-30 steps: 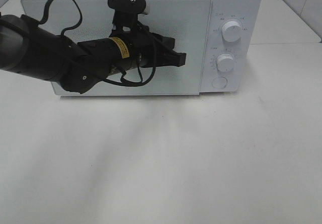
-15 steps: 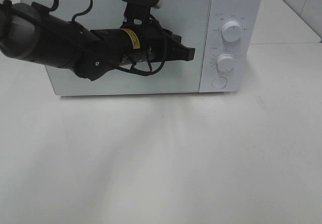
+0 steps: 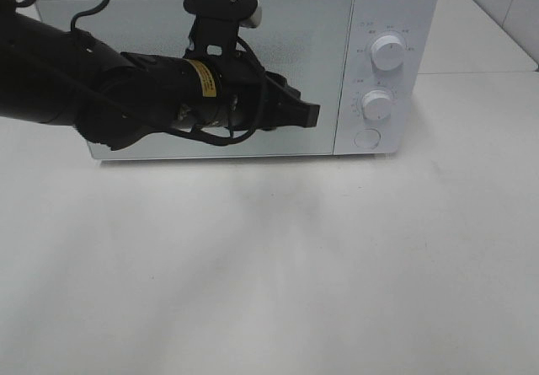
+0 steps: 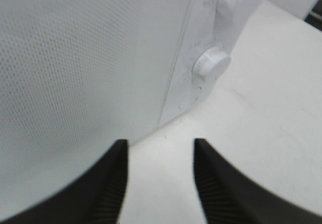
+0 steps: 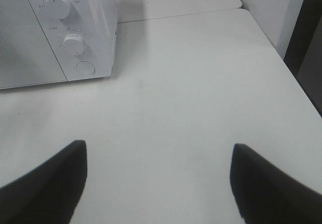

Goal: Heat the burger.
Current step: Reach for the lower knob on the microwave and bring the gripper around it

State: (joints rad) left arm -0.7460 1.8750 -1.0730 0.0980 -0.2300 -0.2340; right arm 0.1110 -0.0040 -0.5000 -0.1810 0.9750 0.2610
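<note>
The burger is out of view. A white microwave (image 3: pixel 396 4) stands at the back of the table with its door (image 3: pixel 316 29) shut. My left gripper (image 3: pixel 310 114) hovers just in front of the door's right part, pointing toward the control panel. In the left wrist view the left gripper (image 4: pixel 161 151) is open and empty, with the door mesh (image 4: pixel 75 58) close beside it and a knob (image 4: pixel 211 63) ahead. My right gripper (image 5: pixel 158 156) is wide open and empty above the table, right of the microwave (image 5: pixel 30 43); it does not show in the exterior view.
The control panel has two white knobs (image 3: pixel 388 52) (image 3: pixel 377 104) and a round button (image 3: pixel 366 138). The white table (image 3: pixel 269 274) stretches in front of the microwave. In the right wrist view the table's edge (image 5: pixel 302 93) runs next to a dark gap.
My left arm swung up and right along the door, then dropped back a little lower. The door looked shut a second ago and still sits flush.
</note>
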